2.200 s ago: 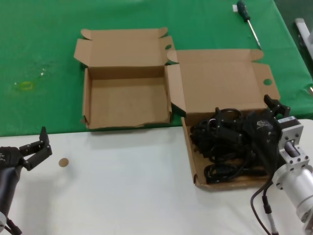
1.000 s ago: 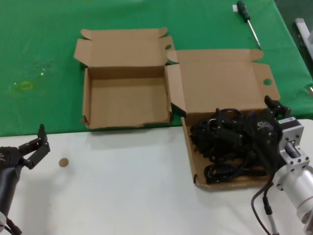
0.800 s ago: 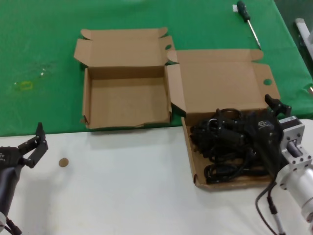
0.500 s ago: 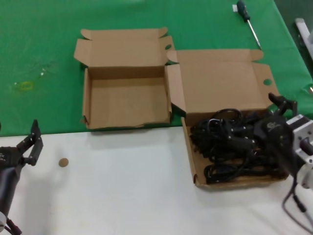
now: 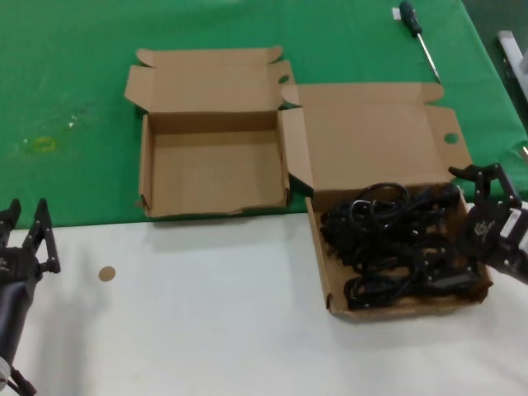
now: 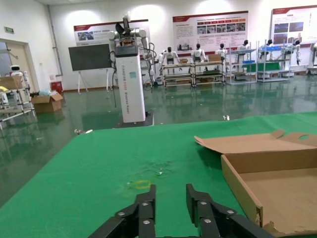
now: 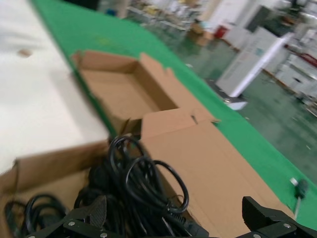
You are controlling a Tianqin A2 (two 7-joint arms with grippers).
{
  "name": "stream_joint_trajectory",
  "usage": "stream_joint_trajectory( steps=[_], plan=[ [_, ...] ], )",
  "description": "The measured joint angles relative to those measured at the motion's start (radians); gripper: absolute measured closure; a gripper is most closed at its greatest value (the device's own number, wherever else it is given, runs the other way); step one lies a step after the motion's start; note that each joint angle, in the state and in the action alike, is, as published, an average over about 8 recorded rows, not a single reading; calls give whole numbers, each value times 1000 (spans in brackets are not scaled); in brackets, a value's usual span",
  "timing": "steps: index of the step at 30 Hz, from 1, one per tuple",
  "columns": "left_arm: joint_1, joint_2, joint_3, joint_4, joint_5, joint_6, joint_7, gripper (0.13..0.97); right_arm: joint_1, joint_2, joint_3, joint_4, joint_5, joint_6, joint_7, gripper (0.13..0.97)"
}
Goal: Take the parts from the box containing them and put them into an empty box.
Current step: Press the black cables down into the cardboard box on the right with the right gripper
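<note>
From the head camera, the box containing them [image 5: 375,148] lies half on the green cloth [image 5: 74,74] and half on the white tabletop [image 5: 206,330], lid folded back. A tangle of black cable parts [image 5: 388,243] fills its tray. The empty box [image 5: 214,169] sits just to that box's left, their side flaps touching, its tray bare and its wavy front wall at the cloth's edge. The right gripper [image 5: 495,202] hangs over the full box's right wall, its fingers spread and holding nothing. The left gripper [image 5: 26,239] waits well to the left of the empty box, above the tabletop near the cloth's edge, its fingers standing a little apart. A small brown disc [image 5: 106,273] lies on the white surface between that gripper and the full box, with broad bare tabletop around it. A screwdriver [image 5: 418,35] rests on the cloth beyond the full box's lid.

The left wrist camera shows the left gripper's fingers [image 6: 146,210] parted by a narrow gap, with open cloth ahead and a corner of the empty box [image 6: 267,173] off to one side.

The right wrist camera shows cable loops [image 7: 143,183] directly below the right gripper's widely spread fingers [image 7: 94,213], the full box's lid [image 7: 208,168] behind them and the empty box [image 7: 121,94] farther on.
</note>
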Motion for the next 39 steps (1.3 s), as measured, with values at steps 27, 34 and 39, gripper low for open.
stream_joint_trajectory(
  steps=[27,34,39],
  plan=[
    [0,0,0,0,0,0,-1,945,339,-103,-92,-251,-208,-315,-272,191],
    [0,0,0,0,0,0,-1,945,382,-136,-97,-304,-229,-325,-308,282],
    [0,0,0,0,1,0,0,945,399,-149,-99,-329,-242,-330,-319,354]
  ],
)
